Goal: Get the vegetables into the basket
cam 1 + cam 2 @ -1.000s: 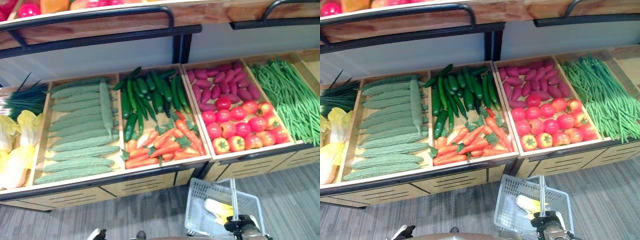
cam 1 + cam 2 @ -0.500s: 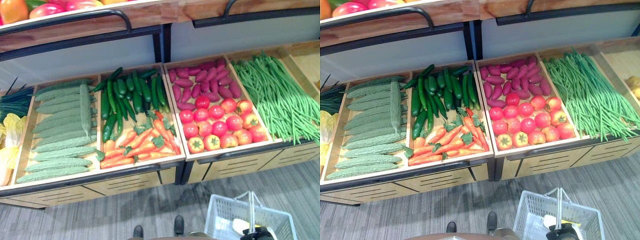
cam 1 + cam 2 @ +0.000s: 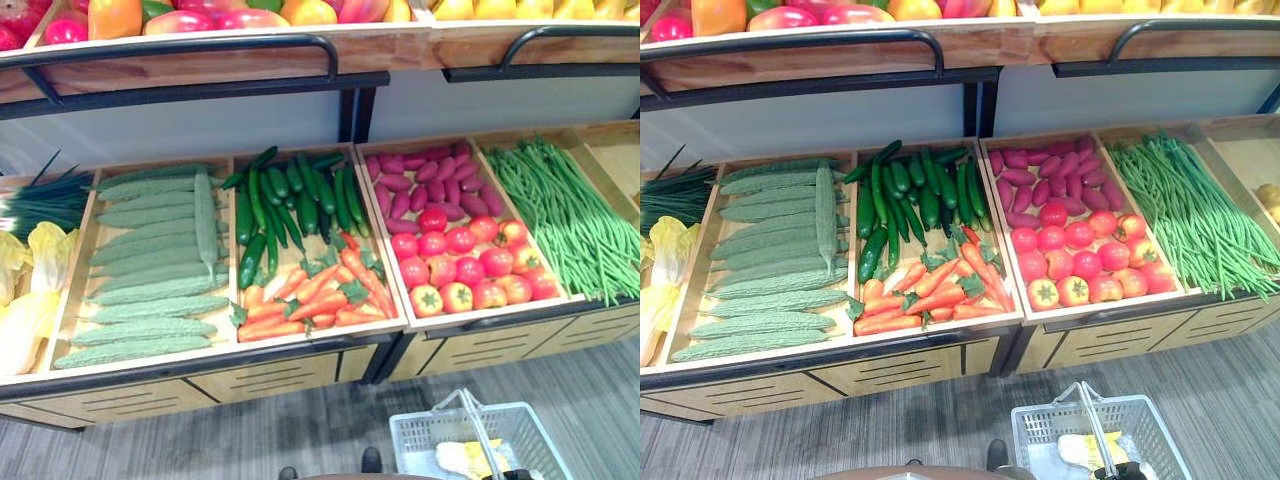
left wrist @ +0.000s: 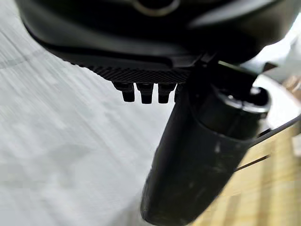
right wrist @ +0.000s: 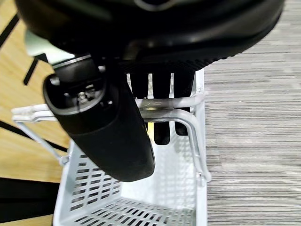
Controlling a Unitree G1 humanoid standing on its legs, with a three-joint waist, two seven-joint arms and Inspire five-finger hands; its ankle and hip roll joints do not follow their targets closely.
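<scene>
A white plastic basket (image 3: 420,450) hangs low in front of the stand, at my right side. My right hand (image 5: 108,136) is shut on its metal handle (image 5: 164,101), fingers hooked over the bar; the hand also shows as a dark shape (image 3: 1118,470). A pale yellow vegetable (image 3: 465,458) lies inside the basket. The stand's wooden trays hold pale green gourds (image 3: 150,260), dark cucumbers (image 3: 290,200), carrots (image 3: 310,300), purple sweet potatoes (image 3: 420,180), tomatoes (image 3: 465,265) and long beans (image 3: 570,215). My left hand (image 4: 197,155) moves fast over the floor, open and holding nothing.
Cabbages (image 3: 25,290) and scallions (image 3: 45,195) fill the far left tray. An upper shelf (image 3: 250,60) with fruit and a black rail overhangs the back of the trays. Grey plank floor (image 3: 250,440) lies between me and the stand's wooden front.
The whole picture has shifted sideways and back, so the camera moved. The basket still hangs from my right hand with the yellow vegetable in it. Nothing on the stand has moved.
</scene>
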